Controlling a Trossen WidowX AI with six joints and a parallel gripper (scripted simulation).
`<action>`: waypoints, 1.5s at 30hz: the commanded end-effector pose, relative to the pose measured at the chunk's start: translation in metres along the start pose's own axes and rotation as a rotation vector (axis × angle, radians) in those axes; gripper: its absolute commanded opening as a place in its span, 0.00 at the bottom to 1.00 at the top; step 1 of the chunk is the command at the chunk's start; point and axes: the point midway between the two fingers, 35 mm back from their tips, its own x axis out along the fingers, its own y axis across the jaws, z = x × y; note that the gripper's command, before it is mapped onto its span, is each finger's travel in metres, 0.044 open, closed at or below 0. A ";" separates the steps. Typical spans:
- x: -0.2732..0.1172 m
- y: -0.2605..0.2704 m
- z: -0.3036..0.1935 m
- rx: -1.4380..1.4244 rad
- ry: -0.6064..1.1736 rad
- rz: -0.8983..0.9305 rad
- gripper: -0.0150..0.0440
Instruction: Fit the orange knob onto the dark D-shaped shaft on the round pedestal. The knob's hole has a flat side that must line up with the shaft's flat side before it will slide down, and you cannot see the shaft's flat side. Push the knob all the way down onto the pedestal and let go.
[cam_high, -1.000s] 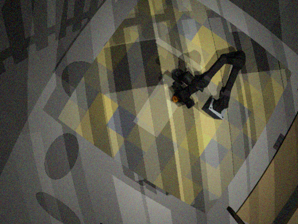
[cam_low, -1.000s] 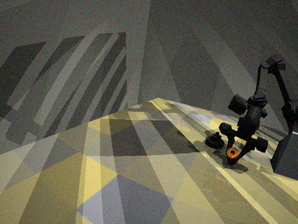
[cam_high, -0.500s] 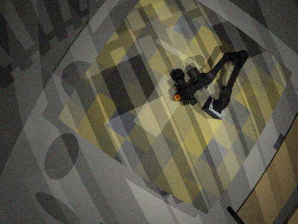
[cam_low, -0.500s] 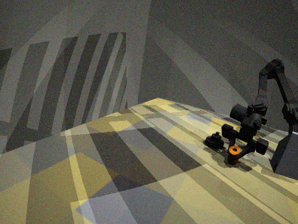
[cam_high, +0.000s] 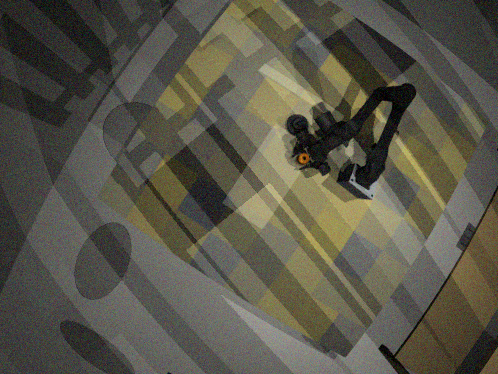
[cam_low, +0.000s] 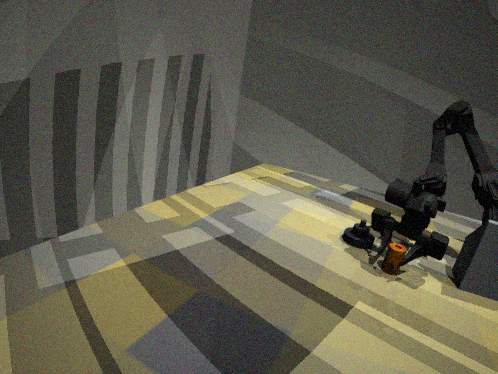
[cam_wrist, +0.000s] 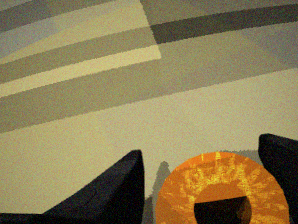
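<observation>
The orange knob stands about upright on the table, hole end up. In the wrist view its D-shaped hole has the flat edge toward the top of the picture. My gripper is open, with its fingers low on either side of the knob. A gap shows between the left finger and the knob in the wrist view; contact at the right finger is unclear. The dark round pedestal stands beside the gripper, its shaft pointing up and bare. The shaft's flat side cannot be seen.
The arm's base stands on the table, to the right of the knob in the top and exterior views. Patchwork light and shadow cover the tabletop. The pedestal is close to one side of the gripper.
</observation>
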 end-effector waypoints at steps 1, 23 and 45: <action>0.000 0.000 0.000 0.000 -0.001 -0.001 0.69; 0.000 0.000 0.000 0.000 -0.001 -0.001 0.92; -0.040 0.000 0.069 0.022 0.040 0.029 1.00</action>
